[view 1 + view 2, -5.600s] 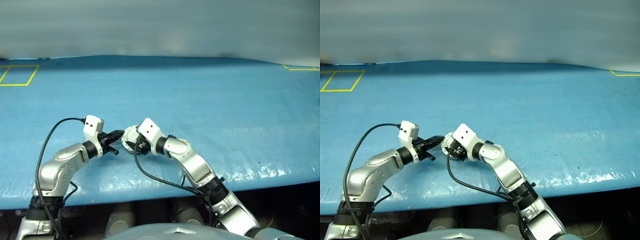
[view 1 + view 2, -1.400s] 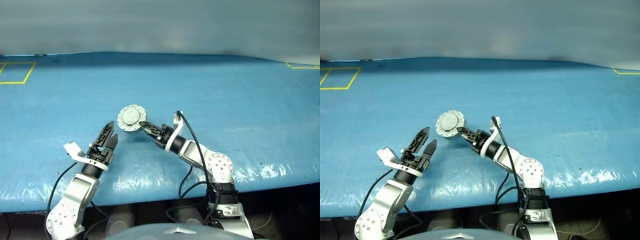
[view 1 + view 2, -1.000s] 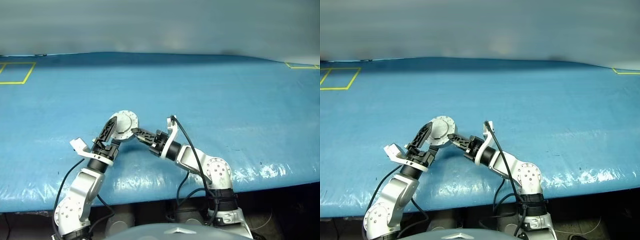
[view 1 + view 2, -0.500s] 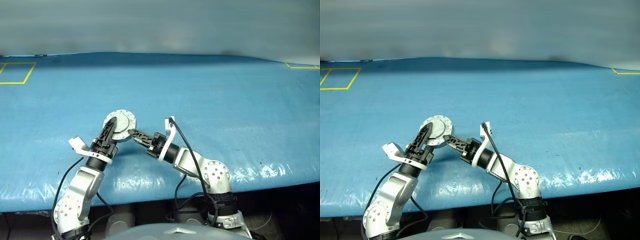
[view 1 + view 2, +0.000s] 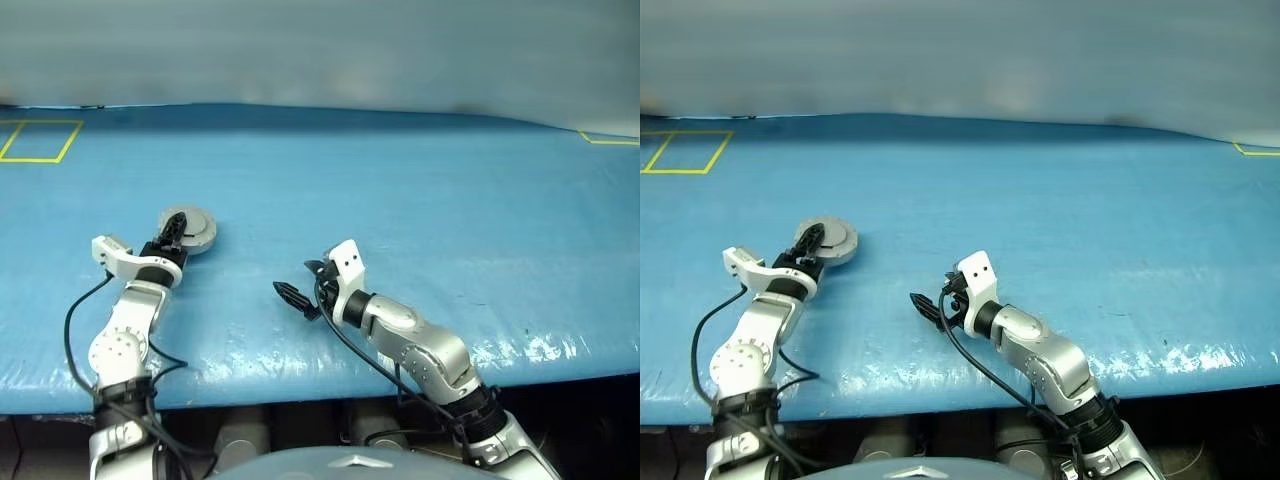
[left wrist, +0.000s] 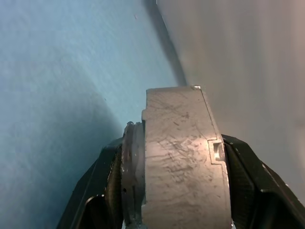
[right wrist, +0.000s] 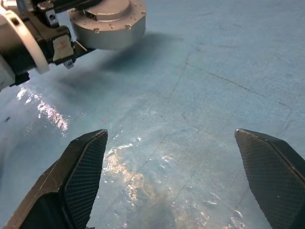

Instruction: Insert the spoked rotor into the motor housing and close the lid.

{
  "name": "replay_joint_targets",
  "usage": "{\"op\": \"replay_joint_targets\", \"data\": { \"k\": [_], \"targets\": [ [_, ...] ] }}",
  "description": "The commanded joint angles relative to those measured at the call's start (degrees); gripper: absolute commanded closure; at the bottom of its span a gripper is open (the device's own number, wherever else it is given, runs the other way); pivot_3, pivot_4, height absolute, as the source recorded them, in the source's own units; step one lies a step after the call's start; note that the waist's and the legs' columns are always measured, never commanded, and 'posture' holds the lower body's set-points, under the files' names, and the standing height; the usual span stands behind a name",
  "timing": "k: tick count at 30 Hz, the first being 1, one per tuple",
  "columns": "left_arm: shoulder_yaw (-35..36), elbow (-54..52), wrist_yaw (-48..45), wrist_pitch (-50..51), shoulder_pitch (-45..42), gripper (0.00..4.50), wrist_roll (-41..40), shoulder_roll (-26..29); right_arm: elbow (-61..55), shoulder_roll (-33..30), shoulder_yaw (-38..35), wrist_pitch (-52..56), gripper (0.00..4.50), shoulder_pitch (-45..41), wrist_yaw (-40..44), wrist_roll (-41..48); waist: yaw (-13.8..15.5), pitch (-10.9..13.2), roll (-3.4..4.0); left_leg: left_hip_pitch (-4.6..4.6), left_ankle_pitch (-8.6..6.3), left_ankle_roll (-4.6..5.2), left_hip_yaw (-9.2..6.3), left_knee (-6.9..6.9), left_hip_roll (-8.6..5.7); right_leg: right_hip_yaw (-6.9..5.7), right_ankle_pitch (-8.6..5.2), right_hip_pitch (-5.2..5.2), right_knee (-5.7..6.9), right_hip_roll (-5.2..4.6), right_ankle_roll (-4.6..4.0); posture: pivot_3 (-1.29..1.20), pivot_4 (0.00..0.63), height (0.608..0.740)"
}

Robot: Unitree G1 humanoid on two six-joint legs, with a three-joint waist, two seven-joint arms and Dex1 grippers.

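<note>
So the blue table point(image 5: 420, 170) has just one motor housing point(image 5: 192, 230) on it, lid point(image 7: 110, 8) shut on top, sitting far left. The left gripper point(image 5: 171, 233) is clamped across its sides, flat faces between the fingers. The right gripper point(image 7: 176, 176) is spread wide, empty, well apart to the right and nearer the table's edge. One housing, one lid, two grippers. I'd guess the left arm finishes this.

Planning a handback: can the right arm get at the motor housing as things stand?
Probably yes. The right gripper is open, with bare blue table between it and the motor housing. But the left gripper clamps the housing, so only its far side is free.
</note>
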Motion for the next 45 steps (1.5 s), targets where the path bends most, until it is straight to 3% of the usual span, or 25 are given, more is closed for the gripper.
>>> {"op": "replay_joint_targets", "data": {
  "k": [1, 7, 12, 16, 18, 19, 26, 31, 33, 37, 42, 45],
  "targets": [
    [-0.35, 7.62, -4.52, -1.24, -9.87, 2.08, 5.04, 1.45, 0.52, 1.69, -0.52, -2.99, 0.00, 0.67, -0.97, -4.97, 0.02, 0.00, -0.05, -0.01, 0.00, 0.00, -0.01, 0.00, -0.02, 0.00, 0.01, 0.00, -0.01, 0.00, 0.01, 0.00, 0.150, 0.740],
    [-0.63, 25.95, -7.59, -4.46, -21.60, 2.08, 15.79, 1.88, 0.75, 4.56, -1.18, -4.80, 0.00, 2.91, -0.09, -8.21, -0.61, 0.01, -0.07, 0.01, 0.02, -0.03, -0.01, -0.08, -0.02, 0.02, 0.02, -0.02, -0.05, -0.01, 0.03, 0.00, 0.150, 0.740],
    [-0.05, 36.92, -7.04, -4.72, -26.51, 2.08, 21.72, 1.36, -0.30, 4.85, -1.97, -4.45, 0.00, 4.97, 0.90, -9.83, -0.67, 0.01, -0.07, 0.02, 0.02, -0.05, -0.07, -0.16, -0.02, -0.08, 0.01, -0.01, -0.01, -0.02, 0.02, 0.00, 0.150, 0.740],
    [0.98, 36.83, -6.49, -2.55, -25.57, 0.76, 23.56, 0.95, -0.92, 5.01, -2.58, -3.95, 0.00, 6.01, 1.22, -10.61, -0.67, 0.00, -0.08, 0.14, 0.02, -0.04, -0.08, -0.13, -0.03, -0.06, 0.01, 0.10, 0.03, -0.08, 0.03, 0.00, 0.150, 0.740],
    [1.37, 33.26, -4.85, 1.16, -22.64, 0.12, 23.67, 0.97, -1.27, 5.26, -2.73, -3.54, 0.00, 6.57, 1.30, -10.92, -0.82, -0.02, -0.05, 0.20, 0.02, -0.04, -0.08, -0.10, -0.03, -0.05, 0.01, 0.15, 0.05, -0.08, 0.03, 0.00, 0.150, 0.740],
    [1.69, 31.64, -3.99, 2.65, -21.43, 0.05, 23.58, 0.89, -1.43, 5.38, -2.75, -3.39, 0.00, 6.83, 1.36, -11.06, -0.99, -0.03, -0.04, 0.26, 0.02, -0.04, -0.05, -0.11, -0.02, -0.01, 0.01, 0.17, 0.08, -0.09, 0.03, 0.00, 0.150, 0.740],
    [2.60, 5.19, 3.22, 19.75, -2.22, 0.05, 19.19, 0.45, -1.72, 5.95, -2.33, -1.96, 0.00, 7.03, 2.42, -11.56, -2.06, -0.31, 0.34, 0.50, 0.02, -0.06, 0.13, -0.18, 0.39, 0.21, 0.02, 0.24, 0.20, -0.09, 0.02, 0.00, 0.150, 0.740],
    [-4.89, -16.39, -4.52, 22.73, 14.84, 0.05, 23.94, 7.86, -1.95, 5.42, -3.48, -1.00, 0.00, 6.45, 3.58, -11.63, -2.90, -0.41, 0.42, 1.08, 0.01, -0.09, 0.40, -0.43, 0.42, 0.39, -0.06, 0.53, 0.25, -0.13, -0.14, 0.00, 0.150, 0.740],
    [-6.87, -22.38, -7.71, 21.55, 19.83, 0.05, 25.11, 9.67, -2.00, 5.25, -4.45, -1.28, 0.00, 6.43, 3.94, -11.52, -2.87, -0.42, 0.43, 1.17, 0.04, -0.15, 0.49, -0.46, 0.49, 0.39, -0.22, 0.50, 0.30, -0.14, -0.52, 0.00, 0.150, 0.740],
    [-13.72, -33.74, -12.66, 10.45, 30.57, 0.05, 37.28, 12.73, -1.67, 4.50, -6.17, -4.11, 0.00, 6.68, 4.71, -12.52, -2.36, -0.41, 0.44, 1.19, 0.09, -0.19, 0.53, -0.46, 0.51, 0.37, -0.27, 0.36, 0.32, -0.21, -0.71, 0.00, 0.150, 0.740],
    [-22.89, -37.69, -14.63, -9.01, 40.55, 0.05, 54.43, 10.61, -0.51, 1.89, -4.90, -12.41, 0.00, 7.33, 4.39, -18.97, -1.26, -0.39, 0.39, 1.02, 0.04, -0.13, 0.69, -0.57, 0.49, 0.34, -0.23, 0.03, 0.11, -0.71, -0.79, 0.00, 0.150, 0.740],
    [-24.01, -36.25, -12.60, -16.60, 42.82, 0.05, 58.76, 6.31, -0.20, 1.80, -5.25, -15.26, 0.00, 7.83, 5.18, -19.65, -0.77, -0.39, 0.38, 0.79, 0.02, -0.08, 0.81, -0.64, 0.46, 0.37, -0.24, 0.05, 0.08, -0.80, -0.80, 0.00, 0.150, 0.740]
  ]
}}
